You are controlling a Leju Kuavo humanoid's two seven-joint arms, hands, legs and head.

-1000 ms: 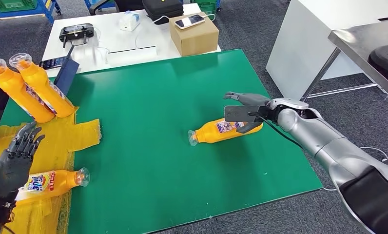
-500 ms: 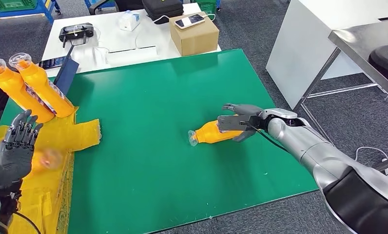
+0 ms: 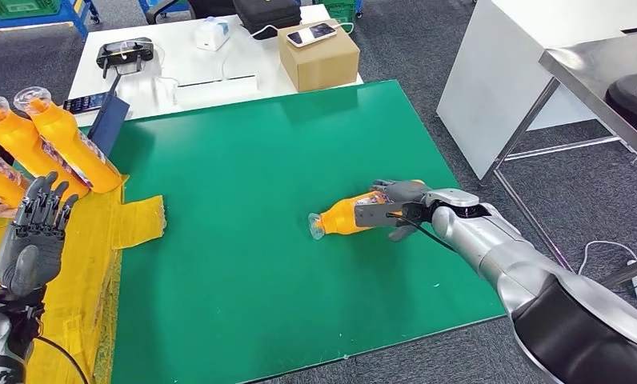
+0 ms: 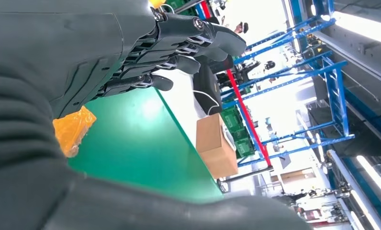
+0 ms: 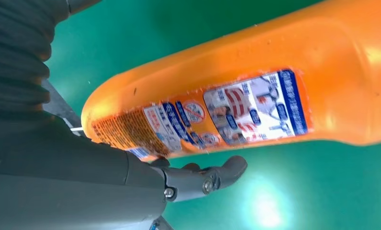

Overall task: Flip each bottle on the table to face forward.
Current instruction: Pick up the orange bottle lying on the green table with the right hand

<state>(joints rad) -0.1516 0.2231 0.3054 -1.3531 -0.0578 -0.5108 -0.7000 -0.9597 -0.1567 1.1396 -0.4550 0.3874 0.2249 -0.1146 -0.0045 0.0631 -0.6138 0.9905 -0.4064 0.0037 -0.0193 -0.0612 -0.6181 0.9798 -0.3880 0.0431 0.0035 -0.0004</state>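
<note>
Midway across green mat [image 3: 243, 240], right hand [image 3: 391, 210] reaching for lying bottle [image 3: 341, 217], open mat around.

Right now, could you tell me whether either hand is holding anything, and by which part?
The right hand holds nothing yet; it is reaching for the orange bottle lying on the green mat, towards its base end. The left hand holds nothing.

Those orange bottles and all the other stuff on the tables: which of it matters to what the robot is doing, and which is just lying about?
Part of the job:
- orange bottle lying on the green mat, being reached for by the right hand
- three orange bottles at the mat's far left
- left hand, raised, holding nothing

Just lying about:
- cardboard box with a phone on it
- black controller
- yellow cloth
</note>
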